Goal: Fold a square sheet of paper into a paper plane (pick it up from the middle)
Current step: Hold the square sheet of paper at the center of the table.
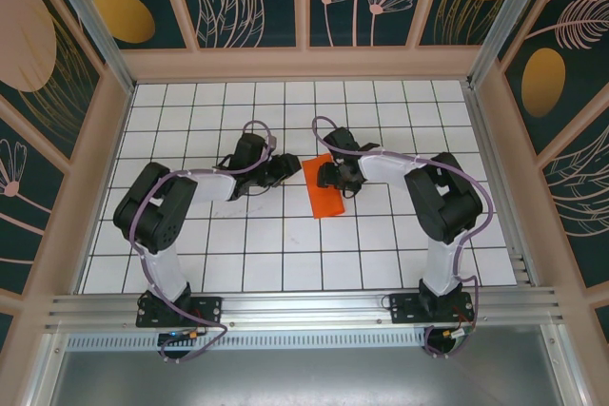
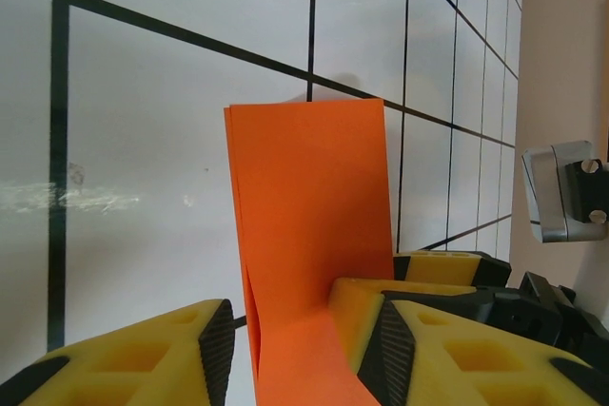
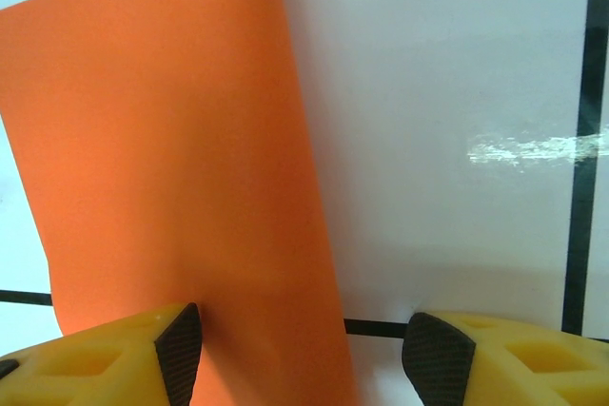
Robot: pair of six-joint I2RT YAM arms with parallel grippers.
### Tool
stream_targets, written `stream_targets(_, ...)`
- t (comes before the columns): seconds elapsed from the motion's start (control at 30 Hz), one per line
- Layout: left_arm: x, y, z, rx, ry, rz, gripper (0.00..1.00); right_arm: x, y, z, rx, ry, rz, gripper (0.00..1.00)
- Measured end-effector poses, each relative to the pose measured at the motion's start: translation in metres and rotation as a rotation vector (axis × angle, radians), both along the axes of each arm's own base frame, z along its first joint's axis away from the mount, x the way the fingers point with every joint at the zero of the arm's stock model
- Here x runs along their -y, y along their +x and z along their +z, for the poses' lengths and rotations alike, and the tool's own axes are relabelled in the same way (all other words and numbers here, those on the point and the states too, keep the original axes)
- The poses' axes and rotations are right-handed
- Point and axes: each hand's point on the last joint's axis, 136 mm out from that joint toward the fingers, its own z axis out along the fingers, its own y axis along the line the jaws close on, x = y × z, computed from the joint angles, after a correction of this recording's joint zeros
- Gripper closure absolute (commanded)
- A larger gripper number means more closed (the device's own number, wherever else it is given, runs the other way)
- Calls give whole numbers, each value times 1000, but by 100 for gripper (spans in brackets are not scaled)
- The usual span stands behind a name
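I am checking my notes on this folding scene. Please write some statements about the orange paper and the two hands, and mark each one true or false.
1. The orange paper is folded double into a narrow rectangle. True.
2. The right hand is shut tight. False: its fingers stand wide apart, with the paper's edge between them.
3. The paper rests on a white table with black grid lines. True.
4. The paper is a pointed plane. False: it has square corners and no point.
5. The left hand has the paper between its fingers. True.
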Motion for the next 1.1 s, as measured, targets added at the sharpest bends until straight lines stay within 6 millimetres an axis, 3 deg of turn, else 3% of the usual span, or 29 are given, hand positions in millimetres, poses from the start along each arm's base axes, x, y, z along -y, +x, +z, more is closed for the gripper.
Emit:
stream_targets(0.57, 24, 3, -8, -38, -12, -49, 69, 0, 0, -1, -11, -11, 3, 29)
stream_targets(0.8, 27, 6, -7, -40, -11, -50, 73, 0, 0, -2, -9, -13, 10, 30)
stream_targets(1.1, 29, 3, -20, -79, 11, -56, 74, 0, -1, -2, -7, -19, 24, 32)
